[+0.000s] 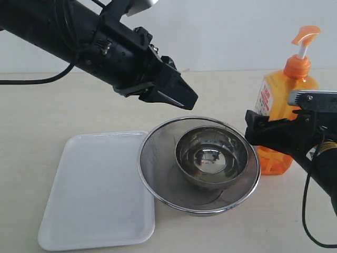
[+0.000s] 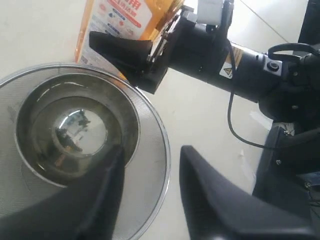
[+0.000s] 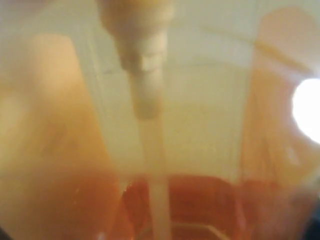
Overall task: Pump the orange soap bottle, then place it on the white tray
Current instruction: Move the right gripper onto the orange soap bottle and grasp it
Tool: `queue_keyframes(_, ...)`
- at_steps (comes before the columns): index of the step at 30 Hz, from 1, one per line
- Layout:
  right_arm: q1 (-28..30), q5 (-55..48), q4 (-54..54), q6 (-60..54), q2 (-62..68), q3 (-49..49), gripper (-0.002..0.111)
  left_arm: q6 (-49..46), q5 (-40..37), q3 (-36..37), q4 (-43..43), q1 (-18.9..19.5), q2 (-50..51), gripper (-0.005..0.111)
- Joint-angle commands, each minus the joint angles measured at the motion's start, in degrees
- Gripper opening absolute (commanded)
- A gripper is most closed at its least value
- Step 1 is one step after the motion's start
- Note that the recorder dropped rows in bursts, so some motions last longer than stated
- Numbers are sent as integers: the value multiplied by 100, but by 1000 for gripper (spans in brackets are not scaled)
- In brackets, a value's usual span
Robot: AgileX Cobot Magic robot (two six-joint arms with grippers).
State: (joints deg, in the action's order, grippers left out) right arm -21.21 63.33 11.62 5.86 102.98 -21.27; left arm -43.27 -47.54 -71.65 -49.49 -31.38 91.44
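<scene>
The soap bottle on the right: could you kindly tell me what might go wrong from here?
1. The right gripper meets the tall bottle low on its body, so it may tip when pumped or lifted.
2. The strainer and bowl stand between bottle and tray; a low carry could strike them.

orange soap bottle (image 3: pixel 200 150) blurred, edges cropped
</scene>
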Motion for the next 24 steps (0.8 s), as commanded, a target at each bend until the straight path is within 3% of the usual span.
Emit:
queue_keyframes(1, 12, -16, 298, -74, 15, -18, 34, -138, 35, 13, -48, -48, -46, 34)
queue_keyframes(3, 12, -25, 481, -332, 15, -18, 3, -138, 35, 13, -48, -48, -35, 34)
queue_keyframes(10, 12, -177, 1807, -2400, -205, -5, 2, -138, 148, 99, -48, -48, -11, 34)
queue_keyframes(24, 5, -1474, 1971, -4318, -1209, -5, 2, -138, 299, 126, -48, -48, -11, 34)
